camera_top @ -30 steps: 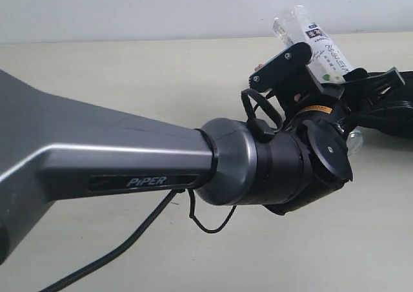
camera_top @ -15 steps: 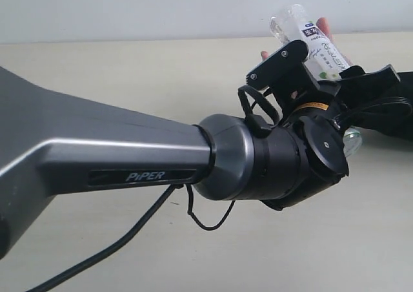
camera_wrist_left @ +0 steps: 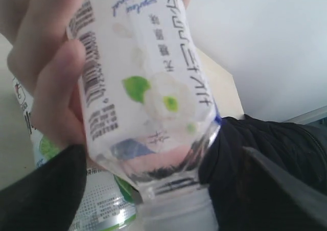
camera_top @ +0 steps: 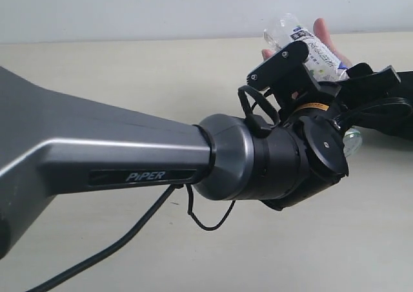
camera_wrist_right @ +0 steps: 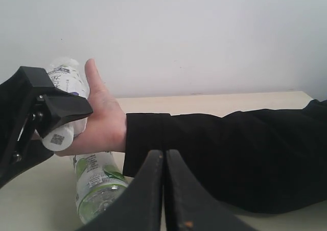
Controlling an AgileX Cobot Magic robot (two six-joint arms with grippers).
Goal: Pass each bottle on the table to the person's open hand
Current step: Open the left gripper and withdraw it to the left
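A clear bottle (camera_top: 308, 41) with a white-blue label and green fruit (camera_wrist_left: 148, 88) rests in the person's hand (camera_wrist_right: 102, 123), whose fingers (camera_wrist_left: 51, 88) wrap around it. My left gripper (camera_top: 335, 69) stands open around this bottle, its jaws wide on either side with gaps showing (camera_wrist_left: 158, 159). One of its black fingers (camera_wrist_right: 56, 106) crosses in front of the bottle (camera_wrist_right: 64, 80). A second bottle (camera_wrist_right: 94, 185) with a green-and-white label lies on the table (camera_top: 129, 72) below the hand. My right gripper (camera_wrist_right: 164, 157) is shut and empty, pointing at the person's sleeve.
The person's forearm in a black sleeve (camera_wrist_right: 230, 149) lies across the table from the right. My left arm's thick grey link (camera_top: 97, 156) and its loose black cable (camera_top: 193, 218) fill the left and middle of the exterior view.
The left gripper's jaws have spread wider. The bottle has tipped further over toward the person's hand, whose fingers now show more around it. The right gripper has stayed shut.
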